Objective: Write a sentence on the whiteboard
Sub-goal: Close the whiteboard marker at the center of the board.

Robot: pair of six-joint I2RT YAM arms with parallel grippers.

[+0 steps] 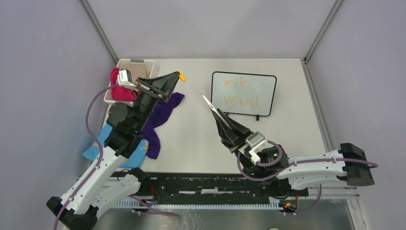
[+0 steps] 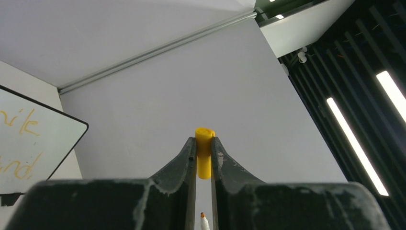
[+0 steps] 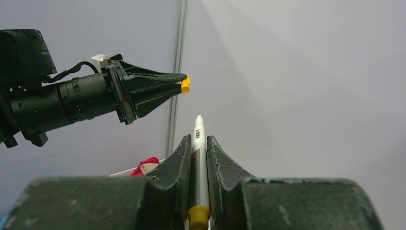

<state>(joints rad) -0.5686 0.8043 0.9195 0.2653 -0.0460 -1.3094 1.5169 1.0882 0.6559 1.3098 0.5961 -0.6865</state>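
- Whiteboard (image 1: 265, 96): a small rectangular white panel with a smooth face, a thin black frame and rounded corners. Two small black feet show at its near edge. It is on the far half of the table, right of centre.
- Sentence (image 1: 238, 101): thin orange handwriting in two lines, "smile" above "stay kind". It fills the left and middle of the board.
- Right gripper (image 3: 199, 141): black tapered fingers with scuffed edges, drawn in narrow around a marker (image 3: 199, 163). The marker is a slim round barrel, grey below and white above, with a yellow-orange end plug. In the top view its tip sits just left of the board's left edge, clear of the frame.
- Left gripper (image 2: 204, 143): the same black wedge shape, pinching a short yellow-orange cap (image 2: 204, 158) at its fingertips. It is raised above the table's left side and faces the marker tip.
- Table (image 1: 191, 139): a flat, matt, pale grey top.
- Room: plain lilac-grey walls joined by thin metal corner posts (image 1: 98, 28).
- Surroundings at the left: a white plastic bin (image 1: 136, 63) holds a red cloth (image 1: 120, 86), partly hidden by the left arm. A purple cloth (image 1: 163, 112) and a blue cloth (image 1: 95, 151) lie crumpled beneath that arm. All are well apart from the board.
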